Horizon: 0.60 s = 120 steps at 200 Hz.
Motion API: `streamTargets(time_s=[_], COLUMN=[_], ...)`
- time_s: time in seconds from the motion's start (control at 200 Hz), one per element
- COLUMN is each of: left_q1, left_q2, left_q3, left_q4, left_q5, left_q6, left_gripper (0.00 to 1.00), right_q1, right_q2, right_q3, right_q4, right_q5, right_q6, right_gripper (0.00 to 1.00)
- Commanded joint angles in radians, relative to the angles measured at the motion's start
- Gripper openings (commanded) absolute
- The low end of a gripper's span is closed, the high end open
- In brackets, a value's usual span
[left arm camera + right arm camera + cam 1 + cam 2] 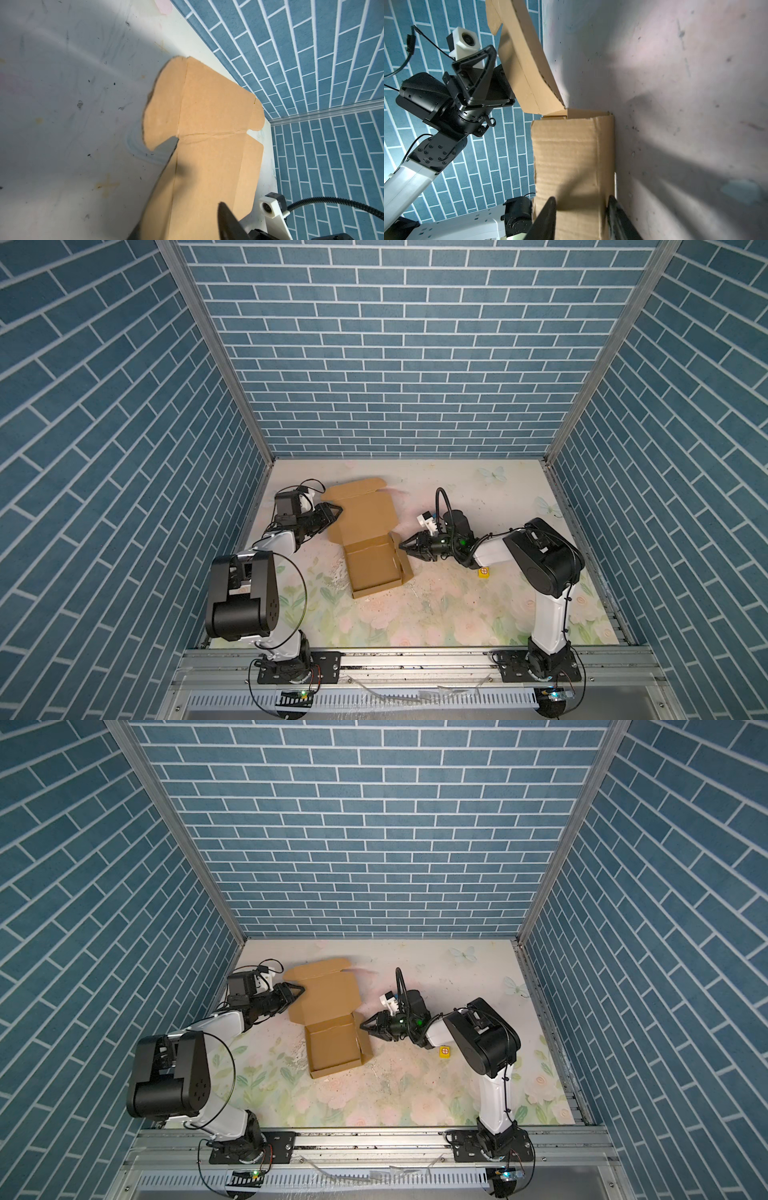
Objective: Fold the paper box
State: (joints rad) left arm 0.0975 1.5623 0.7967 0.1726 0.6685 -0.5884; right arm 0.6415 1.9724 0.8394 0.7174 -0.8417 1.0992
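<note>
Found paper box [370, 568] between both grippers, lid bowed upward | saw left gripper [334, 512] part-open astride lid's edge, clamp unclear | saw right gripper [402, 546] part-open, tips at side wall, nothing held | spotted yellow cube [483, 572] to the right of right gripper

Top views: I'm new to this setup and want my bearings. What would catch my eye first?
The brown paper box in the middle, half folded: its tray walls stand up while the lid is open on the far side. Black tools flank it, the left tool at the lid's edge, the right tool at the tray's side wall. A small yellow cube sits further right.
</note>
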Motion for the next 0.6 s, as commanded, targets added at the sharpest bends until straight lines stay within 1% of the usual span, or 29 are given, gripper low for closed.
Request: streamTargets(time_s=[0.0, 0.06, 0.195, 0.33, 0.5, 0.595], left_q1=[-0.007, -0.008, -0.008, -0.018, -0.025, -0.028], left_q2=[-0.053, -0.067, -0.091, -0.099, -0.1, -0.096], left_q3=[0.002, -0.008, -0.007, -0.008, -0.002, -0.003], left_q4=[-0.053, -0.059, -0.047, -0.013, 0.006, 0.035], left_q5=[-0.047, -0.07, -0.046, -0.032, -0.028, -0.033], left_q6=[-0.003, -0.031, -0.044, -0.071, -0.08, -0.097], left_gripper=[0.38, 0.35, 0.27, 0.19, 0.07, 0.04], right_q1=[0.006, 0.004, 0.005, 0.005, 0.006, 0.004], right_q2=[0.005, 0.012, 0.005, 0.0, -0.023, -0.027], right_q3=[0.02, 0.025, 0.029, 0.04, 0.024, 0.018], right_q4=[-0.007, -0.011, -0.007, -0.034, -0.04, -0.044], right_q5=[0.003, 0.003, 0.012, 0.013, 0.037, 0.04], right_q6=[-0.012, -0.009, 0.005, -0.005, -0.004, -0.006], right_gripper=[0.41, 0.4, 0.39, 0.38, 0.37, 0.37])
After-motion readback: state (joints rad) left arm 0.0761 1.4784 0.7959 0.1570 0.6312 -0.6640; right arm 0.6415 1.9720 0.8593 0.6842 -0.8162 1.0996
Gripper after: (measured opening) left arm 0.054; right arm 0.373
